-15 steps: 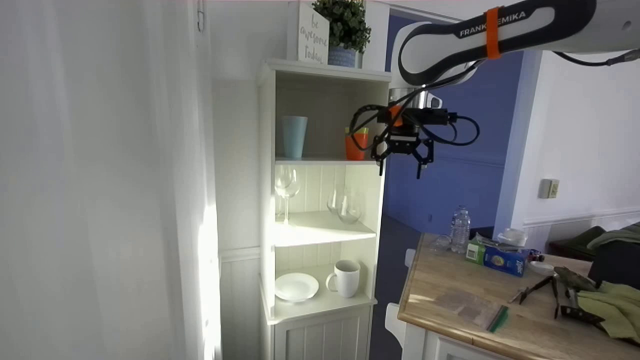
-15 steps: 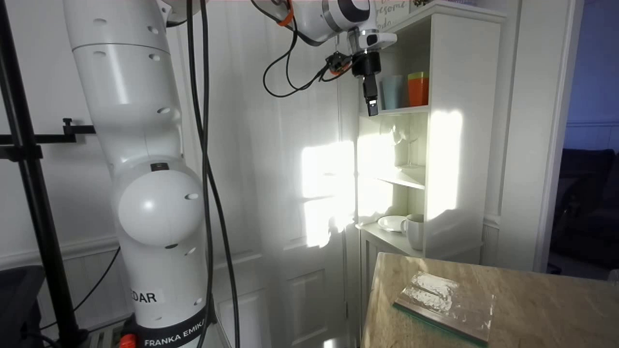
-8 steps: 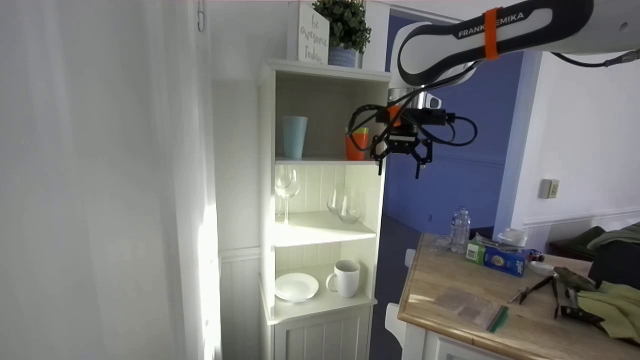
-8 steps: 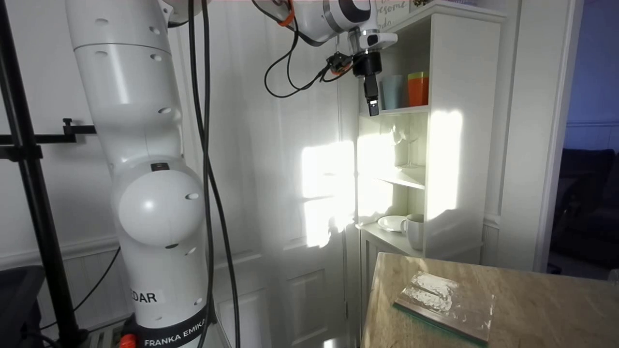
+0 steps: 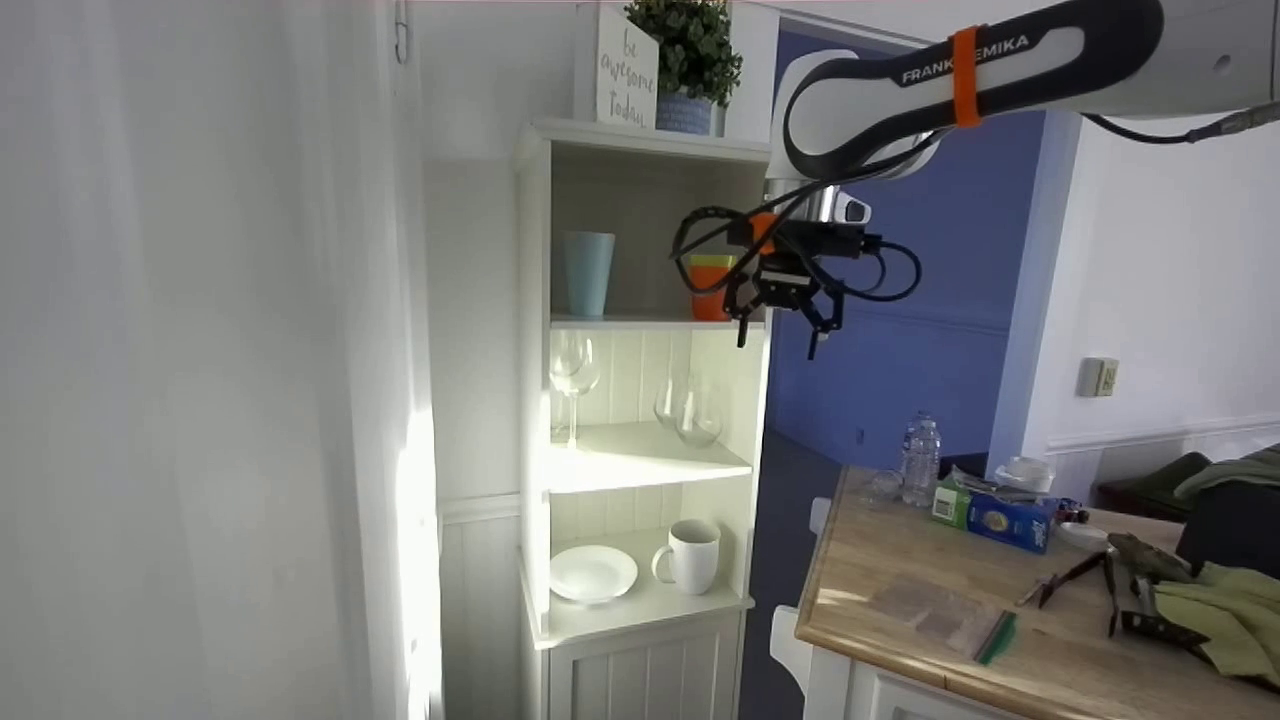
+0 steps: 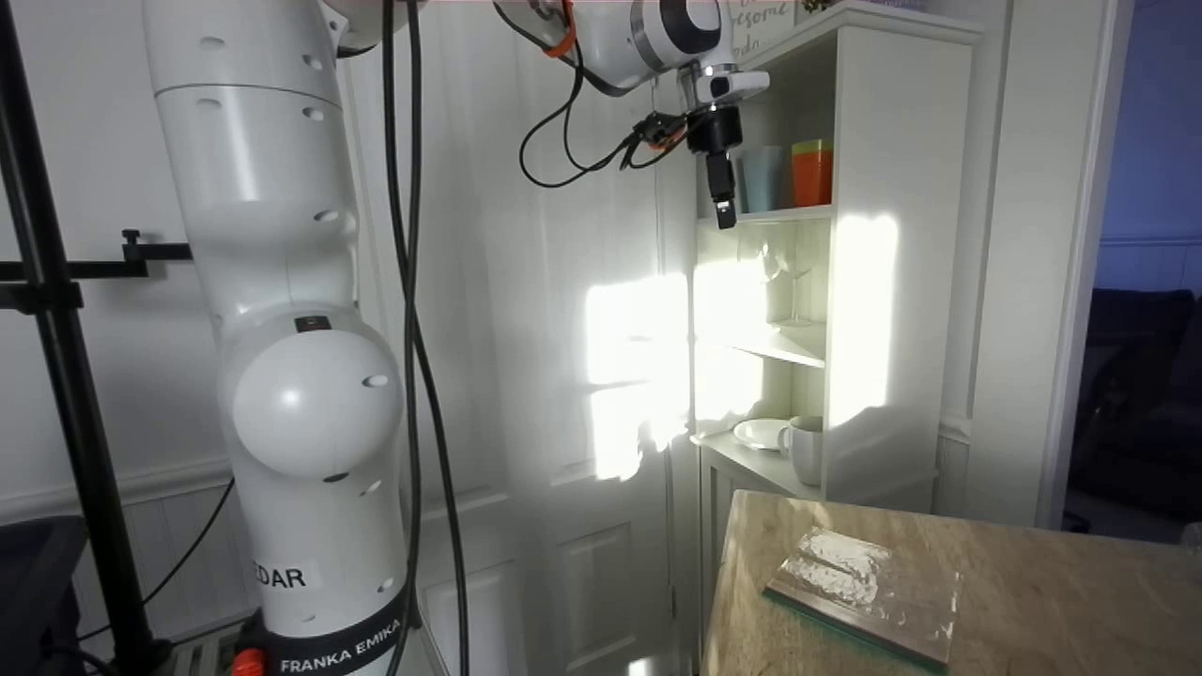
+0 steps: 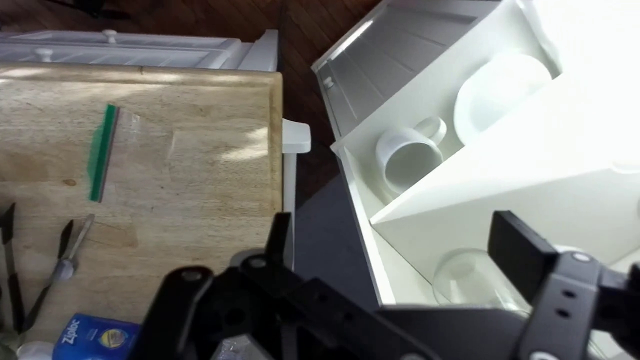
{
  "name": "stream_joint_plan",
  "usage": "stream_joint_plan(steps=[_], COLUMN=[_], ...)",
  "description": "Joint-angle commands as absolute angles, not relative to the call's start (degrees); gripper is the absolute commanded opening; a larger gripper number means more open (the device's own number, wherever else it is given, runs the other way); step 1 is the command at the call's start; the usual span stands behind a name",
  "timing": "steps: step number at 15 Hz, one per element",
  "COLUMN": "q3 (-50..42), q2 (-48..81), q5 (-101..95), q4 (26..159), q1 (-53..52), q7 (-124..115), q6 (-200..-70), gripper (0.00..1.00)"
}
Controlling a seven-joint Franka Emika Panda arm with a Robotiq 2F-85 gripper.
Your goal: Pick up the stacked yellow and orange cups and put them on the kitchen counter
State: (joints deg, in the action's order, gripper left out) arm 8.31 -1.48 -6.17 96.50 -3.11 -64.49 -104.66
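White-painted, the tall cabinet (image 6: pixel 925 282) is seen in both exterior views, its middle shelf (image 5: pixel 640 468) brightly lit. From the right, in an exterior view, the white arm (image 5: pixel 1020 75) is extended in front of it. At the near right is placed the tan wooden desk (image 5: pixel 890 545), on which a plastic bag (image 5: pixel 935 612) is laid flat, with a blue Ziploc box (image 5: pixel 1000 522) set farther off. Before the cabinet the black pincer (image 5: pixel 777 343) is pointed downward, its fingers (image 7: pixel 520 250) spread wide apart. Inside, on the low shelf (image 5: pixel 640 622), a white plate (image 5: pixel 593 575) is laid, and on the left of the top shelf (image 5: pixel 645 323) a light blue cup (image 5: pixel 588 272) is set. To the right of the plate a white mug (image 5: pixel 693 557) is stood upright. Also upright, the stacked yellow and orange cups (image 6: pixel 812 176) are set on the right of the top shelf, with a gap seen between them and the pincer.
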Motion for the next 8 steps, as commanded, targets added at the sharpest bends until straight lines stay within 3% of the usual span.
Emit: stream_joint_plan(steps=[1, 8], q3=[8.04, 7.50], q2=[1.72, 2.58], q5=[-7.73, -16.32], q4=[92.69, 89.20], q1=[-4.72, -6.30], q7=[-73.36, -85.12], q6=[-109.98, -117.27], gripper=[1.00, 1.00])
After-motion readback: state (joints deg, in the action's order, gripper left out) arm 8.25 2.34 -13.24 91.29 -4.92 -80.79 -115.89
